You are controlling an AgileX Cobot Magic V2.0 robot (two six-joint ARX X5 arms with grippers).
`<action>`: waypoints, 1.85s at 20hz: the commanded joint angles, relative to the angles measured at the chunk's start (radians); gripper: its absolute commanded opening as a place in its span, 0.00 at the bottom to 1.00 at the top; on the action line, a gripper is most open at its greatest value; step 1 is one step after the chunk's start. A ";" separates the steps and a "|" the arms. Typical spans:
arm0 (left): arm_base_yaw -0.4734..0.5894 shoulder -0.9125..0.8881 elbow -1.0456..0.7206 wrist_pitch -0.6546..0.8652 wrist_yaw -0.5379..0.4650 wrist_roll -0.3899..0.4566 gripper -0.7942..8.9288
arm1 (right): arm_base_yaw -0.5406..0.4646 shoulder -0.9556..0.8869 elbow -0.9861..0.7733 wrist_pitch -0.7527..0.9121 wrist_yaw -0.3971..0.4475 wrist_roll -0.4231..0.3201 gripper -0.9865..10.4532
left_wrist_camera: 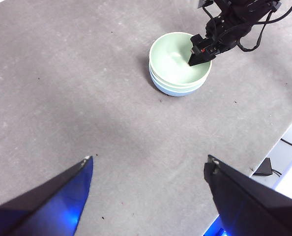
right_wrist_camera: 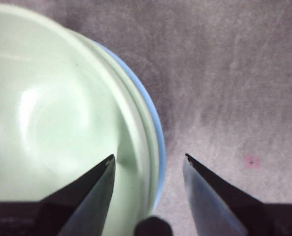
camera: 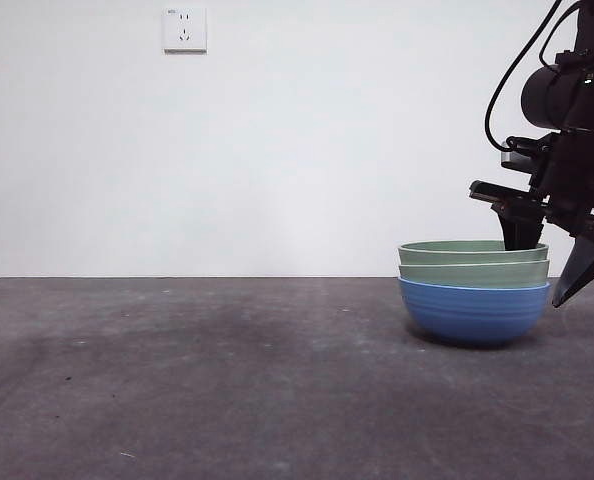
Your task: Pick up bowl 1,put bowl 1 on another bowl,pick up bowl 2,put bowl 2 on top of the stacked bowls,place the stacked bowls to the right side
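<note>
Straddling rim of stack: right gripper [right_wrist_camera: 148, 167] has jaws open, one inside top pale green ribbed bowl [camera: 474, 248], other outside, nothing clamped yet. Second pale green ribbed bowl [camera: 474, 271] nests in round blue ribbed bowl [camera: 474, 312], stack on grey table [camera: 197, 380], right part of front view. Judgement: close on all three rims together, lift little, move level to right. Left gripper [left_wrist_camera: 148, 172] wide open, holds nothing, well apart.

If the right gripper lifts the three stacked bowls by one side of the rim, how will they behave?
The stacked bowls look rigid, so probably no flexing. The right gripper straddles the rim off-centre, so the stack may tilt. The glossy green inside suggests it could slip.
</note>
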 commanded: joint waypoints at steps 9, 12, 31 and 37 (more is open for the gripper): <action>0.002 0.000 -0.004 -0.002 0.002 0.030 0.47 | 0.020 -0.359 -0.011 -0.254 0.001 -0.060 0.28; 0.002 0.000 -0.004 0.000 0.002 0.031 0.47 | 0.078 -0.499 -0.011 -0.415 0.002 -0.086 0.28; 0.002 0.000 -0.004 -0.039 0.002 0.030 0.08 | 0.291 -0.733 -0.011 -0.601 0.006 -0.071 0.09; 0.002 0.000 -0.004 -0.039 0.002 0.030 0.08 | 0.290 -0.733 -0.011 -0.601 0.006 -0.071 0.09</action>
